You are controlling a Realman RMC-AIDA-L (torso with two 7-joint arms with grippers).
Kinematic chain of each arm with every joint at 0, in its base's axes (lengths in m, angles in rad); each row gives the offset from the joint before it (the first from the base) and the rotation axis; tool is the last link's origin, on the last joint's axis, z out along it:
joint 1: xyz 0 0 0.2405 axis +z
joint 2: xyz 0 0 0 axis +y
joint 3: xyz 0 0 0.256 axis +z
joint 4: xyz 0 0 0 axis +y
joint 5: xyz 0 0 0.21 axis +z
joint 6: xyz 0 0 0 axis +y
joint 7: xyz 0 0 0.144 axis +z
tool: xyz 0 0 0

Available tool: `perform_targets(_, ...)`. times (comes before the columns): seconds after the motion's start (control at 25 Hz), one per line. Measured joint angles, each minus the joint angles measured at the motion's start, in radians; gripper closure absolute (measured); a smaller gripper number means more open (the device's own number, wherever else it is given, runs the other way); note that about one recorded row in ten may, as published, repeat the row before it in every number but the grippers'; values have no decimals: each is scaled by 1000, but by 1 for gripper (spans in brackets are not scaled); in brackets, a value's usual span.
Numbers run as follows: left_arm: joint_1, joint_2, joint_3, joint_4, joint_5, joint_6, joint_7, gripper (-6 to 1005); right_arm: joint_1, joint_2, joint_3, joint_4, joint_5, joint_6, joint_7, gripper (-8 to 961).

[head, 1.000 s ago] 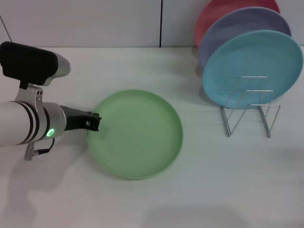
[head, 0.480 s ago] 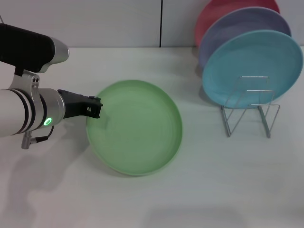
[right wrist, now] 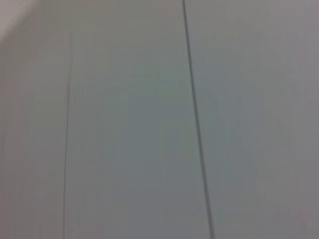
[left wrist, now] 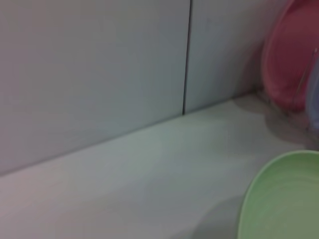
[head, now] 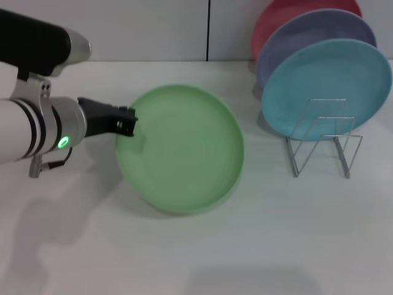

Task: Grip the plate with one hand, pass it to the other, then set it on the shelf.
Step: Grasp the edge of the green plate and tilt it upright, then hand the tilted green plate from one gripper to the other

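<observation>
The light green plate (head: 181,149) is held by its left rim, lifted and tilted off the white table (head: 258,246). My left gripper (head: 127,121), black with a silver wrist and green light, is shut on that rim. The plate's edge also shows in the left wrist view (left wrist: 281,199). The silver wire shelf (head: 324,138) stands at the right, its front loops free. My right gripper is out of view; the right wrist view shows only a grey wall.
A light blue plate (head: 328,86), a lavender plate (head: 307,37) and a red plate (head: 276,18) stand upright in the back of the shelf. A grey wall runs along the table's far edge.
My left gripper has risen with the green plate, lifting and tilting it off the table and moving it slightly right and away.
</observation>
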Motion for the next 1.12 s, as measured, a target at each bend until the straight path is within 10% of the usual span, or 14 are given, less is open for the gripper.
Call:
perform_targets(0.08, -3, 0, -13, -27, 1, -1, 11, 963, 73, -20, -2, -157, -366, -7, 407, 194)
perform_targets(0.28, -11, -1, -37, -54, 2, -1, 27, 963, 198, -65, 6, -249, -714, -307, 801, 194)
perform_targets(0.48, -25, 0, -56, -58, -3, 1, 52, 963, 271, -87, 17, -202, -831, -486, 874, 194)
perform_targets(1.12, -23, -1, -60, -94, -16, 12, 75, 962, 369, -154, 12, 77, -908, -479, 875, 194)
